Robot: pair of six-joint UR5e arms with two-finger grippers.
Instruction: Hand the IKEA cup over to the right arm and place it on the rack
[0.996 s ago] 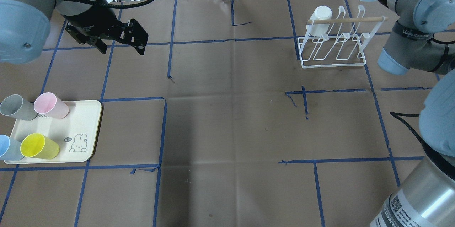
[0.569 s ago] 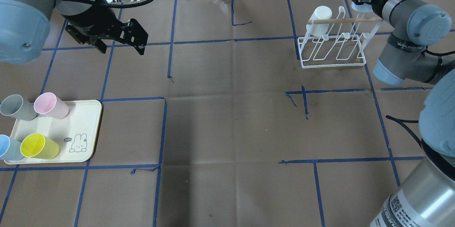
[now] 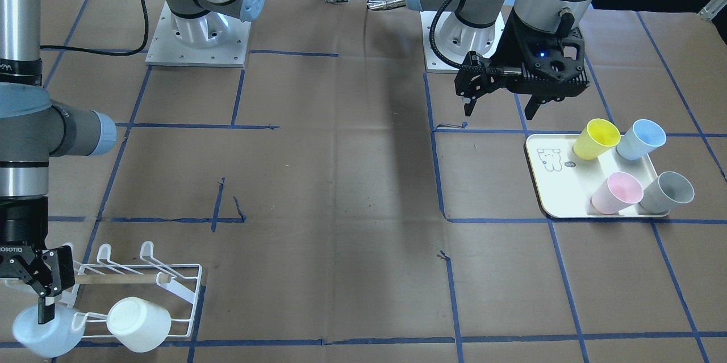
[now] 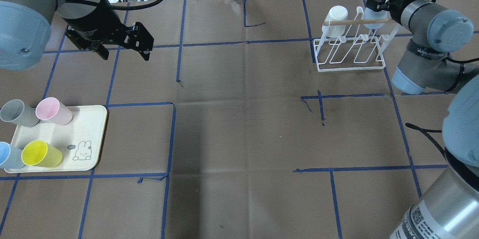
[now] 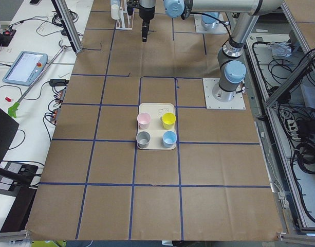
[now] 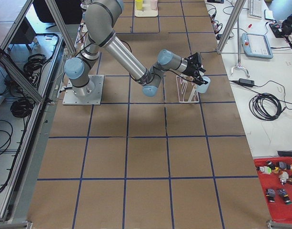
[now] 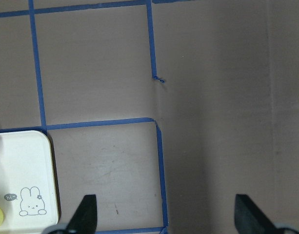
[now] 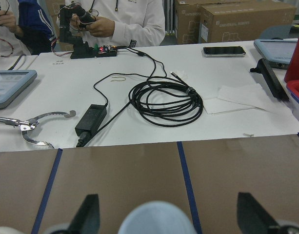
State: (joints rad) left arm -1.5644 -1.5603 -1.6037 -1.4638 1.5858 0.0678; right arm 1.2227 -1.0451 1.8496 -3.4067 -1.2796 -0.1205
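The left gripper (image 4: 122, 52) hangs spread and empty, well apart from the work. At the rack (image 4: 351, 67), beside a white cup (image 4: 336, 15), the pale blue IKEA cup (image 4: 374, 15) appears slipped over the right-end prong. The right gripper (image 4: 374, 6) has its fingers (image 8: 89, 217) wide either side of the cup, not clamped. A good finish is to back straight out along the cup's axis, brushing neither cup nor dowel (image 4: 348, 22).

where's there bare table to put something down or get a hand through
Widest bare brown paper: the middle, between the tray and the rack. Crowded: the tray, holding four cups, and the rack's far side, with a white cup, a pale blue cup and the right end effector.
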